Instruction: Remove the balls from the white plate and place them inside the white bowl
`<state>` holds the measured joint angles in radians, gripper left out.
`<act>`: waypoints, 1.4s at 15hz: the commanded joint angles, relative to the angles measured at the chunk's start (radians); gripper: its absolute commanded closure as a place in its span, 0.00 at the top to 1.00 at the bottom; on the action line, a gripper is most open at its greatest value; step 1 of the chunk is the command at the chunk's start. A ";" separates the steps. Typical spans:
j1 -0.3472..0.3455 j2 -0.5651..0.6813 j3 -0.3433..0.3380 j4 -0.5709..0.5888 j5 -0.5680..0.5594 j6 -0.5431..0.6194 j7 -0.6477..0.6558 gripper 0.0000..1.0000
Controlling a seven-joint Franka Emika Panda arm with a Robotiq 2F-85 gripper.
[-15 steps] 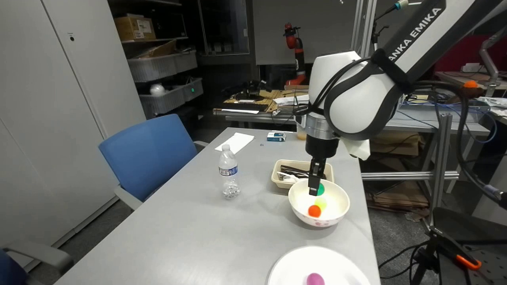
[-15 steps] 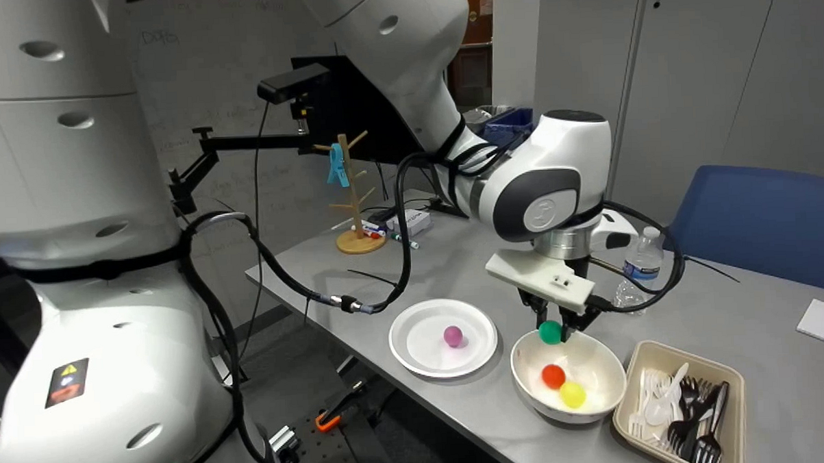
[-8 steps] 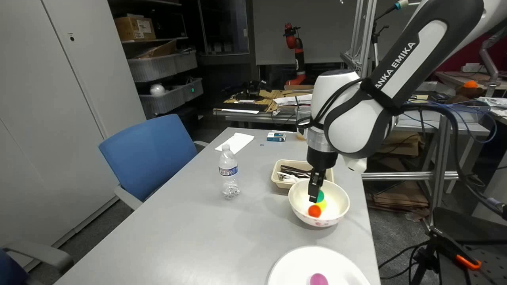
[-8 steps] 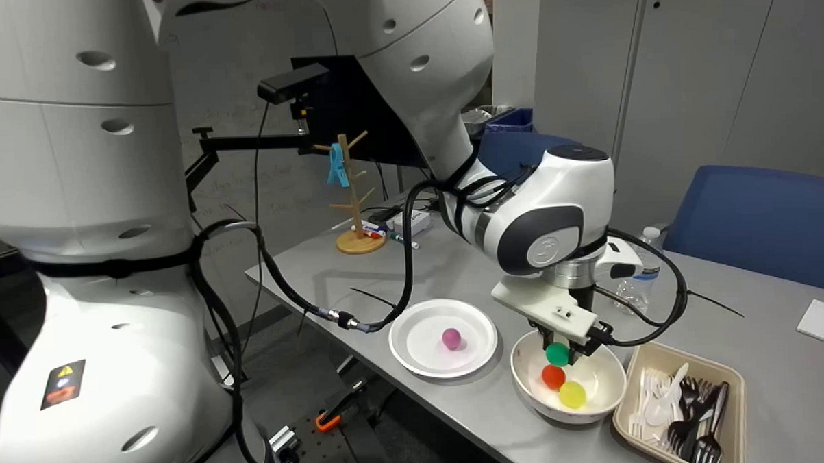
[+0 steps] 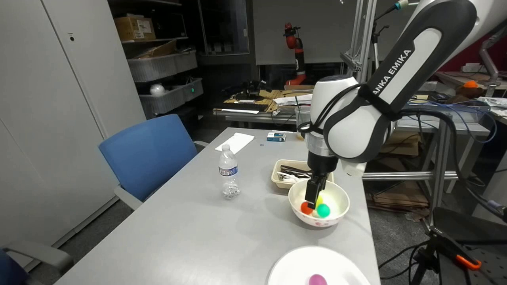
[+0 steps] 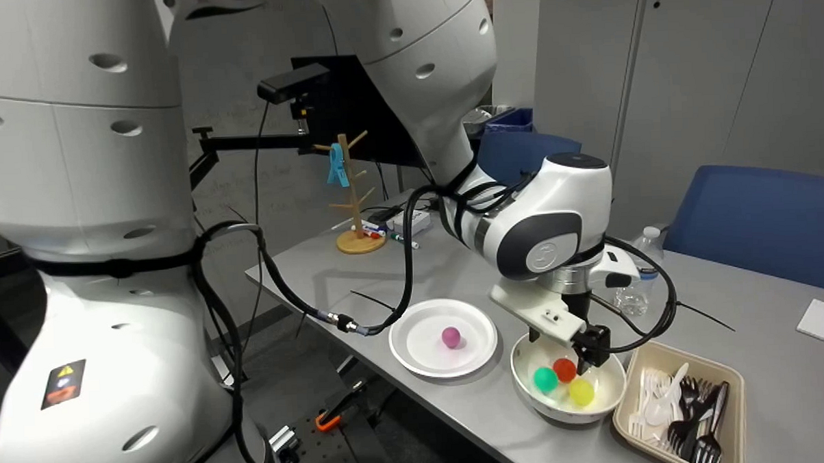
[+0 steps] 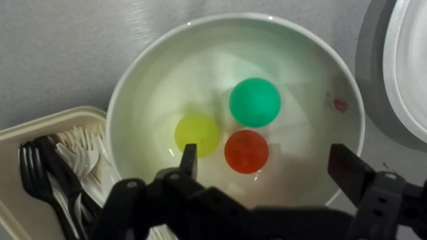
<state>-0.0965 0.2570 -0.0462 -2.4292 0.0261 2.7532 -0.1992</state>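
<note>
With the wrist view's top as twelve, my gripper (image 7: 265, 154) stands spread over the white bowl (image 7: 160, 66), gripping nothing, as a release wants. The green ball (image 7: 255, 102) lies inside toward half past one, the yellow ball (image 7: 197, 131) past eight, the red ball (image 7: 246, 152) past five; the raised sides should stop them rolling away. Farther out, between two and three, the white plate (image 7: 412, 70) holds the pink ball (image 6: 450, 337), probably my last to fetch.

A water bottle (image 5: 229, 173) is standing on the gray table (image 5: 178, 229), a beige tray (image 7: 11, 166) is holding plastic forks (image 7: 36, 186), and a blue clip (image 6: 338, 165) is hanging from a wooden mug tree (image 6: 353, 200).
</note>
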 commanded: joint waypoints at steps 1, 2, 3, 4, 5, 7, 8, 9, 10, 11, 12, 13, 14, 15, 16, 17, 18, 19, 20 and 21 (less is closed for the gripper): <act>0.027 -0.085 -0.004 -0.017 -0.029 -0.068 0.077 1.00; 0.032 -0.101 -0.001 -0.019 -0.031 -0.078 0.087 1.00; 0.040 -0.123 0.002 -0.024 -0.038 -0.096 0.099 1.00; 0.046 -0.143 0.008 -0.028 -0.040 -0.112 0.107 1.00; 0.053 -0.165 0.016 -0.034 -0.037 -0.130 0.111 1.00; 0.067 -0.199 0.034 -0.043 -0.021 -0.162 0.107 1.00; 0.074 -0.210 0.044 -0.047 -0.012 -0.176 0.100 1.00; 0.083 -0.216 0.054 -0.049 -0.009 -0.190 0.095 1.00; 0.089 -0.222 0.063 -0.053 -0.001 -0.201 0.088 1.00; 0.097 -0.224 0.074 -0.059 0.014 -0.207 0.076 1.00; 0.104 -0.226 0.084 -0.066 0.028 -0.212 0.066 1.00; 0.111 -0.222 0.093 -0.075 0.045 -0.212 0.056 1.00; 0.117 -0.218 0.102 -0.081 0.063 -0.213 0.046 1.00; 0.123 -0.211 0.112 -0.090 0.088 -0.209 0.036 1.00; 0.129 -0.205 0.120 -0.098 0.106 -0.206 0.029 1.00; 0.135 -0.199 0.130 -0.107 0.131 -0.205 0.016 1.00; 0.141 -0.194 0.139 -0.117 0.145 -0.198 0.007 1.00; 0.146 -0.189 0.148 -0.127 0.165 -0.186 -0.011 1.00; 0.152 -0.183 0.157 -0.138 0.176 -0.166 -0.030 1.00; 0.158 -0.171 0.165 -0.149 0.180 -0.142 -0.042 1.00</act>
<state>0.0444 0.0737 0.0987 -2.5475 0.1590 2.5634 -0.1789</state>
